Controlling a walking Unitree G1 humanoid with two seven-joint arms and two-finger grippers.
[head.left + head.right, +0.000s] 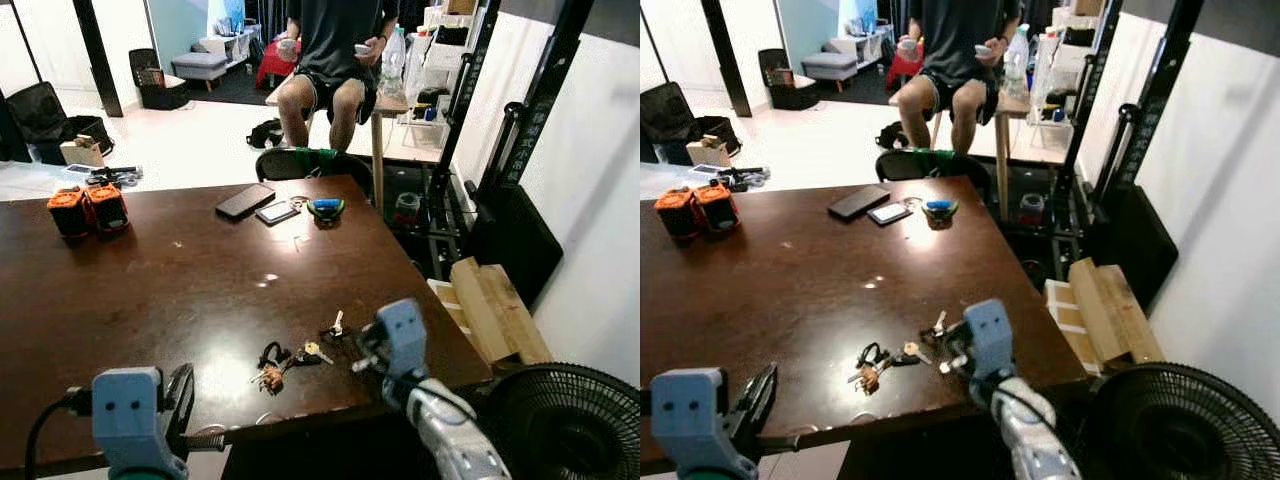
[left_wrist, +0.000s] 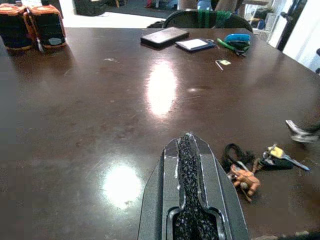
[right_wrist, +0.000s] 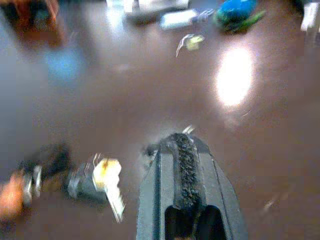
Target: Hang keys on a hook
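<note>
1. The right gripper is seen low and right of centre in the left eye view, just above the near edge of a dark wooden table. In the right wrist view its two black fingers are pressed together with nothing visibly between them, though that picture is blurred.

2. Just left of the right gripper, a bunch of keys lies flat on the table, with a black loop, a small orange-brown charm and a yellow-headed key. A loose silver key lies closest to the fingertips; whether it is touched cannot be told.

3. The left gripper is seen at the lower left of the frame, at the near table edge and well apart from the keys. In the left wrist view its fingers are closed together, empty.

4. Farther up the table, a black phone, a smaller phone and a blue and green object are grouped near the far edge. Two orange and black boxes stand at the upper left.

5. A seated person is seen at the top centre, beyond the table. A black fan fills the lower right corner.

6. The task is judged barely begun: the keys are not yet picked up, and no hook can be made out.
</note>
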